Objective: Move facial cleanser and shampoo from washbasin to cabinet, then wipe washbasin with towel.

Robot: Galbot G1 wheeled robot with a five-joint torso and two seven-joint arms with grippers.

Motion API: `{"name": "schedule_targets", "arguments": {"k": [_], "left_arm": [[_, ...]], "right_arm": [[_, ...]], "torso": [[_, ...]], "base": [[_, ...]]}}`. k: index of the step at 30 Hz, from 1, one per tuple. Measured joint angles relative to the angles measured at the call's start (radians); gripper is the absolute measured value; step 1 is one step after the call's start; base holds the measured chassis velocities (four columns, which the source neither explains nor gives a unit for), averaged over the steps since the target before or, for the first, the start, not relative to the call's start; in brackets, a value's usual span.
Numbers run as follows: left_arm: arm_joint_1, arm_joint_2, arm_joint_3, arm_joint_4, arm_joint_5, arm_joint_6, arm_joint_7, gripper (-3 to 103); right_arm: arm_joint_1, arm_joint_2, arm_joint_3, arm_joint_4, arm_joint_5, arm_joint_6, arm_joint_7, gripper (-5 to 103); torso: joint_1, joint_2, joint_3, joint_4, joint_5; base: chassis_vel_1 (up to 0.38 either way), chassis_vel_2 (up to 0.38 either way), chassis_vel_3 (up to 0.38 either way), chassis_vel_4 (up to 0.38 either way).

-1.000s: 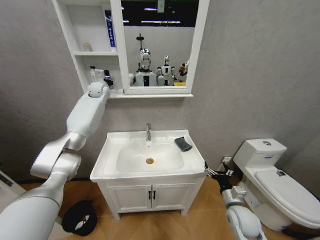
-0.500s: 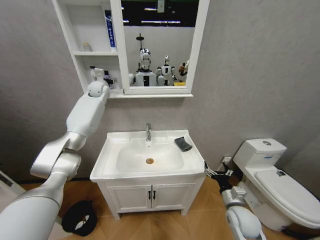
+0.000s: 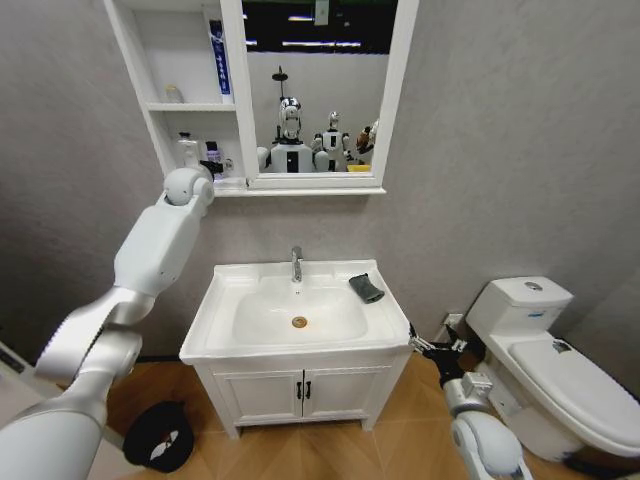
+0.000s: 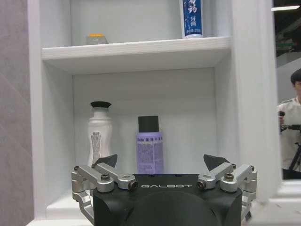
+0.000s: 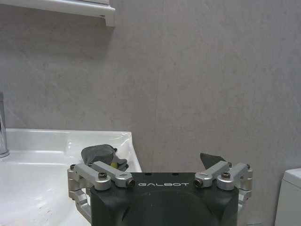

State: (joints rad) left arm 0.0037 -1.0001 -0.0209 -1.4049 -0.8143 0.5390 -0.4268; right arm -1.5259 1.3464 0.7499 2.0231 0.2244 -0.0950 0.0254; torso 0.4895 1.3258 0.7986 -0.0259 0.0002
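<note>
Facing cabinet (image 4: 131, 49) | left claw (image 4: 160, 162) wide open, empty | purple bottle (image 4: 149, 146) just beyond, between fingers

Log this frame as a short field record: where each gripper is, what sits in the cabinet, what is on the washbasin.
left gripper: jaws open, empty, raised in front of the cabinet's lower shelf compartment
lower shelf: white bottle and purple bottle, upright, side by side, apart
upper shelf: blue-and-white tube, small item with a yellow top
right gripper: jaws open, empty, low beside the washbasin's right edge
towel: on the washbasin's back right corner
bowl: holds no bottles
</note>
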Motion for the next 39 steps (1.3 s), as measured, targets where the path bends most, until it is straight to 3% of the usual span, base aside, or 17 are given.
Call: {"name": "schedule_targets", "arguments": {"k": [7,8,10,11,13,14,15,17,20,21,23,24,26,27,30,34,39], "left_arm": [[0.256,0.18,-0.124,-0.293,-0.083,0.007,-0.066,100],[0.256,0.18,-0.124,-0.293,-0.083,0.007,-0.066,100],[0.414,0.225,-0.23,-0.407,-0.081,-0.012,-0.072,100],[0.414,0.225,-0.23,-0.407,-0.081,-0.012,-0.072,100],[0.594,0.235,-0.336,-0.495,-0.051,-0.038,-0.068,100],[0.677,0.229,-0.387,-0.528,-0.028,-0.046,-0.056,100],[0.677,0.229,-0.387,-0.528,-0.028,-0.046,-0.056,100],[0.907,0.174,-0.507,-0.595,0.065,-0.08,0.0,100],[1.055,0.094,-0.547,-0.624,0.145,-0.122,0.033,100],[1.055,0.094,-0.547,-0.624,0.145,-0.122,0.033,100],[1.12,0.031,-0.559,-0.635,0.243,-0.162,0.089,100],[1.12,0.031,-0.559,-0.635,0.243,-0.162,0.089,100],[1.185,-0.029,-0.589,-0.636,0.335,-0.213,0.159,100],[1.185,-0.029,-0.589,-0.636,0.335,-0.213,0.159,100],[1.258,-0.081,-0.642,-0.643,0.393,-0.241,0.245,100],[1.321,-0.108,-0.684,-0.652,0.416,-0.258,0.311,100],[1.341,-0.116,-0.68,-0.668,0.418,-0.261,0.317,100]], "right_arm": [[0.016,-0.009,-0.02,0.042,0.012,-0.024,0.009,100],[0.016,-0.009,-0.02,0.042,0.012,-0.024,0.009,100],[0.022,-0.015,-0.029,0.075,0.013,-0.045,0.018,100],[0.022,-0.015,-0.029,0.075,0.013,-0.045,0.018,100],[0.028,-0.02,-0.035,0.098,0.017,-0.065,0.024,100],[0.031,-0.023,-0.036,0.106,0.024,-0.076,0.027,100],[0.031,-0.023,-0.036,0.106,0.024,-0.076,0.027,100],[0.041,-0.042,-0.034,0.119,0.066,-0.108,0.036,100],[0.04,-0.067,-0.008,0.129,0.112,-0.12,0.055,100],[0.04,-0.067,-0.008,0.129,0.112,-0.12,0.055,100],[0.041,-0.088,0.006,0.142,0.153,-0.14,0.094,100],[0.041,-0.088,0.006,0.142,0.153,-0.14,0.094,100],[0.062,-0.101,-0.001,0.154,0.175,-0.171,0.125,100],[0.062,-0.101,-0.001,0.154,0.175,-0.171,0.125,100],[0.07,-0.116,0.003,0.179,0.219,-0.217,0.146,100],[0.069,-0.138,0.013,0.191,0.254,-0.257,0.146,100],[0.07,-0.158,0.021,0.191,0.26,-0.282,0.134,100]], "torso": [[0.0,0.0,0.0,0.0007,-0.0004],[0.0,0.0,0.0,0.0007,-0.0004],[0.0,0.0,0.0,0.0006,-0.0002],[0.0,0.0,0.0,0.0006,-0.0002],[0.0,0.0,0.0,0.0004,-0.0005],[0.0,0.0,0.0,0.0004,-0.0003],[0.0,0.0,0.0,0.0004,-0.0003],[0.0,0.0,0.0,0.0005,-0.0004],[0.0,0.0,0.0,0.0012,-0.0003],[0.0,0.0,0.0,0.0012,-0.0003],[0.0,0.0,0.0,-0.0007,-0.0002],[0.0,0.0,0.0,-0.0007,-0.0002],[0.0,0.0,0.0,0.0,0.0001],[0.0,0.0,0.0,0.0,0.0001],[0.0,0.0,0.0,0.0006,0.0],[0.0,0.0,0.0,0.0006,-0.0001],[0.0,0.0,0.0,0.0004,-0.0001]], "base": [[0.0,0.0,0.0,0.0],[0.0,0.0,0.0,0.0],[0.0,0.0,0.0,0.0],[0.0,0.0,0.0,0.0],[0.0,0.0,0.0,0.0],[0.0,0.0,0.0,0.0],[0.0,0.0,0.0,0.0],[0.0,0.0,0.0,0.0],[0.0,0.0,0.0,0.0],[0.0,0.0,0.0,0.0],[0.0,0.0,0.0,0.0],[0.0,0.0,0.0,0.0],[0.0,0.0,0.0,0.0],[0.0,0.0,0.0,0.0],[0.0,0.0,0.0,0.0],[0.0,0.0,0.0,0.0],[0.0,0.0,0.0,0.0]]}}
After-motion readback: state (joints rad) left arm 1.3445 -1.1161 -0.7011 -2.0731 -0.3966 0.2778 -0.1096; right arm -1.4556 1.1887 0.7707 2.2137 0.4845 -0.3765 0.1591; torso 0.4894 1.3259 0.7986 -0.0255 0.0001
